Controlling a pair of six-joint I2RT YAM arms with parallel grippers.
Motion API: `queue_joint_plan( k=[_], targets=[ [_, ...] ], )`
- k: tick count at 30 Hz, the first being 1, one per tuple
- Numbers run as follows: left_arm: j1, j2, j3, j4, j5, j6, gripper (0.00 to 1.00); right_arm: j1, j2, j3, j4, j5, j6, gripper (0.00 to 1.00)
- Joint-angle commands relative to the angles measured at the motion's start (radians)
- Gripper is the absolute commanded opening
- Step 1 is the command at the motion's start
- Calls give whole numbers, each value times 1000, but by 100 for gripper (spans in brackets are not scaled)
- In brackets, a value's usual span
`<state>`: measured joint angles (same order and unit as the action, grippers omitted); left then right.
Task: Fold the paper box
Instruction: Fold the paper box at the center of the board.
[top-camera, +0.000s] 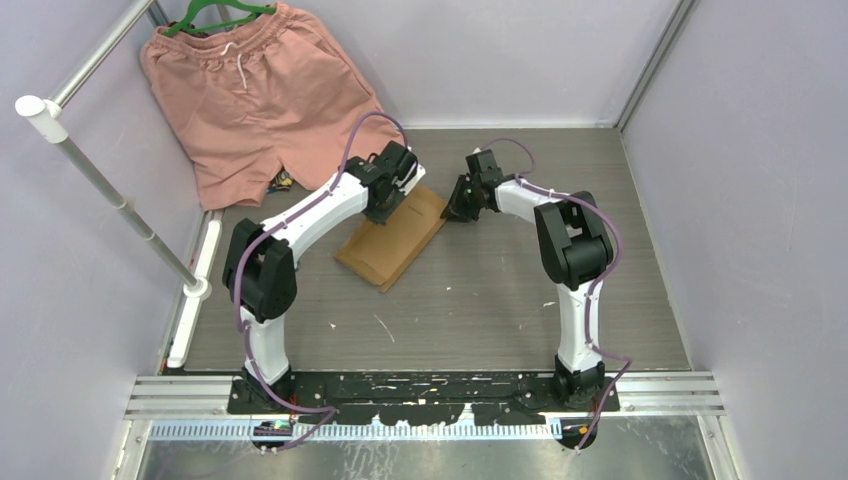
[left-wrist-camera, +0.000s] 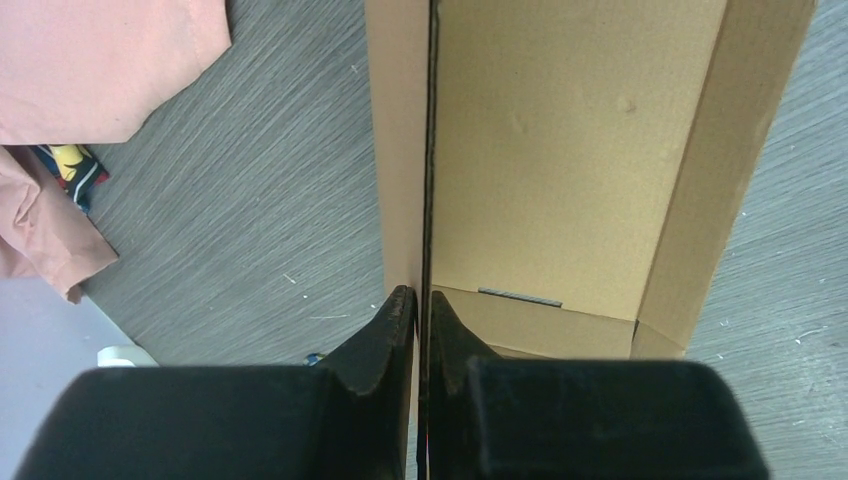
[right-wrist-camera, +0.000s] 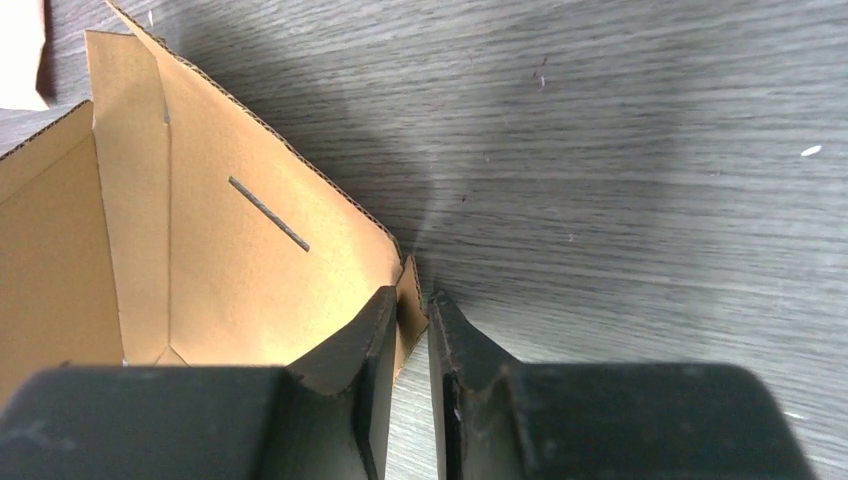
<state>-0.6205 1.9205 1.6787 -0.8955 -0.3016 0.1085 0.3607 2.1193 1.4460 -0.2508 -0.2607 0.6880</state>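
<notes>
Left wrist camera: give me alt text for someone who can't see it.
The left gripper pinches the upright side wall of the open paper box, seen edge-on, with the box's brown interior to the right. Salmon-pink shorts hang above the grey table at upper left.

The left arm (top-camera: 330, 205) hides the far end of the paper box (top-camera: 395, 248).

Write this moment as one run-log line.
left gripper: shut on box wall | right gripper: narrow gap at box corner, grip unclear | box: walls partly up
</notes>
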Motion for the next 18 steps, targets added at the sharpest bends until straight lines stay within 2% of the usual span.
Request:
queue_joint_plan(
  k=[1, 13, 18],
  targets=[
    [3, -46, 33, 10, 51, -19, 9, 28, -61, -35, -13, 63, -25, 21],
    [2, -99, 51, 6, 147, -45, 9, 103, -199, -71, -142, 272, -135, 20],
    [3, -105, 55, 6, 176, -53, 9, 116, -206, -43, -200, 297, -165, 26]
  ],
)
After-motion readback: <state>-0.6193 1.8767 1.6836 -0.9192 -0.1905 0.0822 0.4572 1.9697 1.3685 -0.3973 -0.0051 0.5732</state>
